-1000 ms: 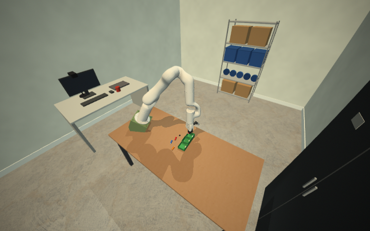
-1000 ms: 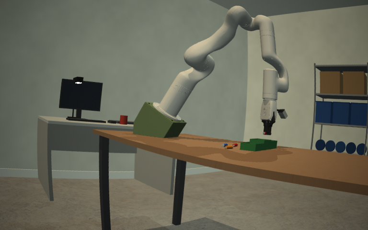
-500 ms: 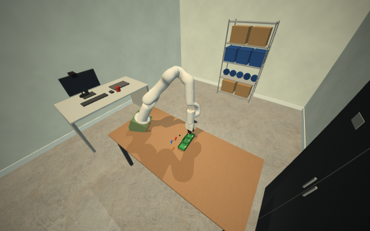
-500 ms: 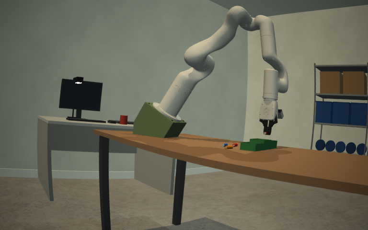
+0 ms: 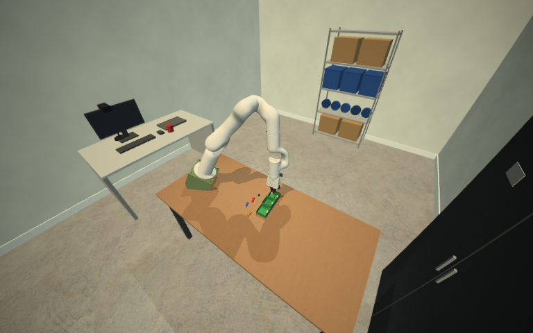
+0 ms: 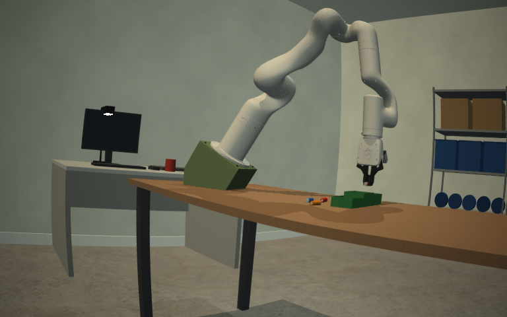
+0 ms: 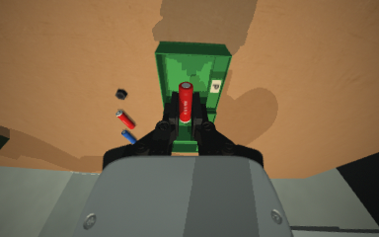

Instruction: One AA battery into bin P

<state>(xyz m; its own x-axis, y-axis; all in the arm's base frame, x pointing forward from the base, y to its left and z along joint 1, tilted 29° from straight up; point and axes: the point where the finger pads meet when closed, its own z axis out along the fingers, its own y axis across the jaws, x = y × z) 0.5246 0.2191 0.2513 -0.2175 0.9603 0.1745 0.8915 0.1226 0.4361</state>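
My gripper (image 7: 185, 102) is shut on a red AA battery (image 7: 185, 101) and holds it level a little above the green row of bins (image 7: 192, 79). The battery hangs over the end compartment, which carries a small white label (image 7: 215, 86) too small to read. In the exterior view the gripper (image 6: 369, 183) is clearly above the bin row (image 6: 356, 199), not touching it. In the top view the gripper (image 5: 273, 191) is over the bin row's (image 5: 268, 204) upper right end.
On the table left of the bins lie a red battery (image 7: 125, 118), a blue battery (image 7: 129, 136) and a small black nut (image 7: 120, 93). An orange piece (image 5: 249, 213) lies near the bins' other end. The arm's green base (image 5: 202, 178) stands at the table corner.
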